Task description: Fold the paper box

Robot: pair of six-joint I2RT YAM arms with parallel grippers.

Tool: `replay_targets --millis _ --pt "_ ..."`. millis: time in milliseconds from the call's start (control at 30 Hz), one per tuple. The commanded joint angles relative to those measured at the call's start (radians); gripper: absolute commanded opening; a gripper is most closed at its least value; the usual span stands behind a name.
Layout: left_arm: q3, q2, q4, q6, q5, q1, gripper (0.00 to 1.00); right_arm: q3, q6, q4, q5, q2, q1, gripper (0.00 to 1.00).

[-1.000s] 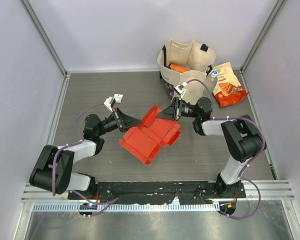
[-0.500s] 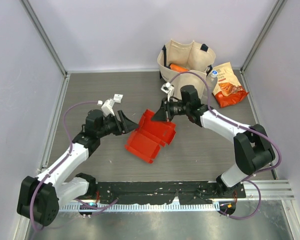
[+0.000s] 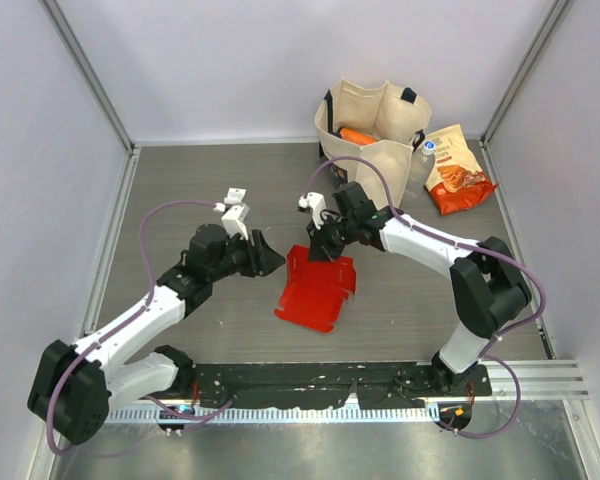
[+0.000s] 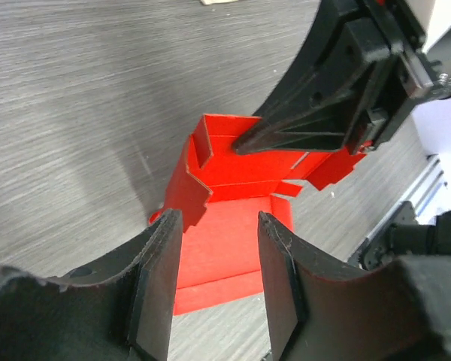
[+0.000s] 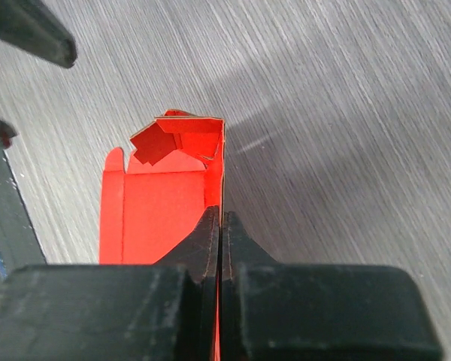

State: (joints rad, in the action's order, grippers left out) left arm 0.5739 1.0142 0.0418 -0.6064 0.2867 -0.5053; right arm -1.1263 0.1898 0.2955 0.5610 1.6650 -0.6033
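Note:
The paper box [image 3: 318, 288] is bright red card, partly folded, lying on the table with its far wall standing up. My right gripper [image 3: 318, 250] is shut on that upright wall; in the right wrist view the card edge runs straight between the closed fingertips [image 5: 220, 219] and the box floor [image 5: 158, 214] lies to their left. My left gripper [image 3: 269, 258] is open just left of the box, touching nothing. In the left wrist view its jaws [image 4: 218, 222] stand apart above the box [image 4: 225, 244], and the right gripper [image 4: 323, 113] pinches the wall beyond.
A beige tote bag [image 3: 372, 135] with an orange item inside stands at the back. An orange-red snack bag [image 3: 458, 172] lies to its right, and a bottle [image 3: 425, 152] stands between them. Grey walls enclose the table on three sides.
My left gripper has opened and let go of the box. The right gripper has lowered the box's wall, so the sheet now lies lower.

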Motion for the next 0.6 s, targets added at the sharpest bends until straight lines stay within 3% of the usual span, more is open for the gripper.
replay_targets --millis 0,267,567 --pt "0.084 0.072 0.038 0.085 -0.037 -0.013 0.47 -0.079 0.167 0.063 0.022 0.027 0.0 0.01" --pt "0.17 0.164 0.024 0.131 -0.093 -0.033 0.46 -0.124 0.229 0.102 0.074 0.075 0.0 0.0" --pt "0.23 0.293 -0.008 0.154 -0.037 -0.045 0.38 -0.116 0.229 0.076 0.086 0.078 0.0 0.0"
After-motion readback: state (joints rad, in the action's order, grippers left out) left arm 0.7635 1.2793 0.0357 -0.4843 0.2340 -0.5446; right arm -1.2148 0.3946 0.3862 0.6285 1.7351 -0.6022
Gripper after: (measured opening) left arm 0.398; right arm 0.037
